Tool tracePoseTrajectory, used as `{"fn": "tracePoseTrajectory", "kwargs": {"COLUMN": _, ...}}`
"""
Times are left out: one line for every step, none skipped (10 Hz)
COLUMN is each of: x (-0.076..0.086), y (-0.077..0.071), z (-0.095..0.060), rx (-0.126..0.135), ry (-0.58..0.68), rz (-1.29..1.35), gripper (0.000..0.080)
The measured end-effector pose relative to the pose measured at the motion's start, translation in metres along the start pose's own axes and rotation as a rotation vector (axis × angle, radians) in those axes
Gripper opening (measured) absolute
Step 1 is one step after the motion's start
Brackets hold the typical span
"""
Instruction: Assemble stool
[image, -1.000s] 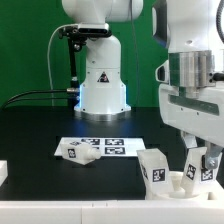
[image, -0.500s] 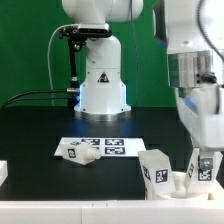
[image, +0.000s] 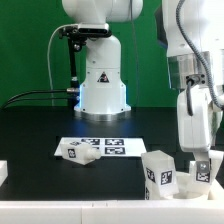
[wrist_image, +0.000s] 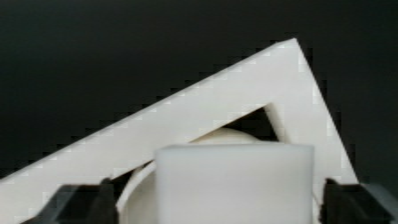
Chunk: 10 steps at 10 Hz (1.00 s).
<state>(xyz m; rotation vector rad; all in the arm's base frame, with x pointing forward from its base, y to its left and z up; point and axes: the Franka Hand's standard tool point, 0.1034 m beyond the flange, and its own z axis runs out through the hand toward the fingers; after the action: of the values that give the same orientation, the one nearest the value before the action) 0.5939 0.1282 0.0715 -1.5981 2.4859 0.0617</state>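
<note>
Step in hand, as I judge it: fitting a leg into the seat. The gripper is hanging right over that leg at the exterior view's right, jaws straddling it. In the wrist view the jaws are showing gaps to the leg on both sides, so it is reading as open, not clamping.

The seat is sitting on the table at the near right. A second leg is standing upright beside the gripped-at one.

Next move is probably calling for lifting off the leg and turning back, open, before closing squarely on it again, then turning it home without tilting it.

A third leg is lying on the marker board, well apart. A white angled piece is lying just in front of the leg, and the second leg is crowding the jaws' swing.
</note>
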Motion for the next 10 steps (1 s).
{"fn": "tracePoseTrajectory", "kwargs": {"x": 0.0, "y": 0.0, "z": 0.0, "rx": -0.003, "ry": 0.001, "rz": -0.056, "gripper": 0.0627}}
{"fn": "tracePoseTrajectory", "kwargs": {"x": 0.0, "y": 0.002, "z": -0.003, "rx": -0.02, "ry": -0.001, "rz": -0.136, "gripper": 0.0643}}
{"fn": "tracePoseTrajectory", "kwargs": {"x": -0.003, "y": -0.002, "z": -0.01, "rx": -0.013, "ry": -0.01, "rz": -0.235, "gripper": 0.0643}}
{"fn": "tracePoseTrajectory", "kwargs": {"x": -0.005, "y": -0.005, "z": -0.019, "rx": -0.021, "ry": -0.022, "rz": -0.424, "gripper": 0.0648}}
{"fn": "tracePoseTrajectory", "kwargs": {"x": -0.01, "y": -0.005, "z": -0.022, "rx": -0.033, "ry": -0.031, "rz": -0.536, "gripper": 0.0648}}
{"fn": "tracePoseTrajectory", "kwargs": {"x": -0.008, "y": -0.005, "z": -0.02, "rx": -0.029, "ry": -0.029, "rz": -0.598, "gripper": 0.0649}}
{"fn": "tracePoseTrajectory", "kwargs": {"x": -0.008, "y": -0.005, "z": -0.02, "rx": -0.029, "ry": -0.029, "rz": -0.657, "gripper": 0.0649}}
{"fn": "tracePoseTrajectory", "kwargs": {"x": -0.008, "y": -0.005, "z": -0.02, "rx": -0.028, "ry": -0.03, "rz": -0.699, "gripper": 0.0649}}
{"fn": "tracePoseTrajectory", "kwargs": {"x": -0.009, "y": -0.005, "z": -0.02, "rx": -0.028, "ry": -0.031, "rz": -0.758, "gripper": 0.0649}}
{"fn": "tracePoseTrajectory", "kwargs": {"x": -0.01, "y": -0.004, "z": -0.023, "rx": -0.04, "ry": -0.017, "rz": -0.978, "gripper": 0.0649}}
